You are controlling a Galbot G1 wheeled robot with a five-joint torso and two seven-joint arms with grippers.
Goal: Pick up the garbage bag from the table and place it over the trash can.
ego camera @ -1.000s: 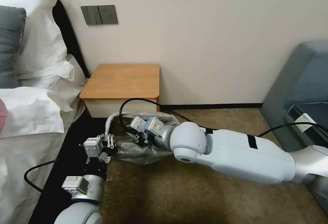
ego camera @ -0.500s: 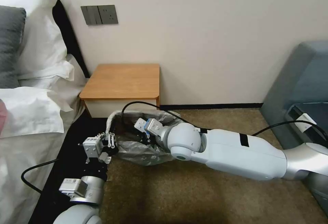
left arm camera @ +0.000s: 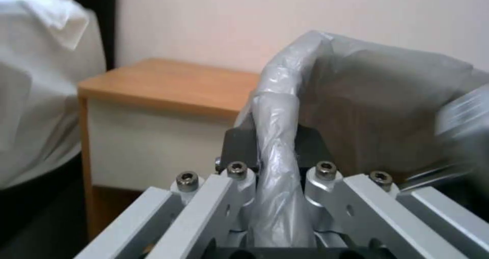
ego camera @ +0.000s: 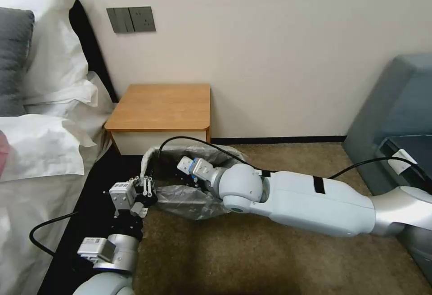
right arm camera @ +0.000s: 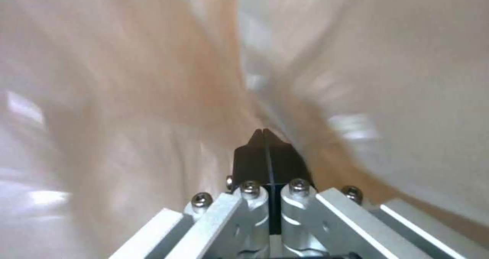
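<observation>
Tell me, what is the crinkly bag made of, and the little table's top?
The garbage bag looks like thin plastic: see-through grey, shiny, wrinkled, bunched between the left gripper. The table top looks like smooth orange-brown wood, maybe veneer.

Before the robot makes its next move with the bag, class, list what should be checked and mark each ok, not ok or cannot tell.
1. Left gripper shut on the garbage bag rim: ok.
2. Right gripper fingers shut, inside the bag: ok; gripping plastic: cannot tell.
3. Bag off the table: ok.
4. Bag mouth open: ok.
5. Bag over the trash can rim all round: cannot tell.
6. Black cable free of the bag: cannot tell.
</observation>
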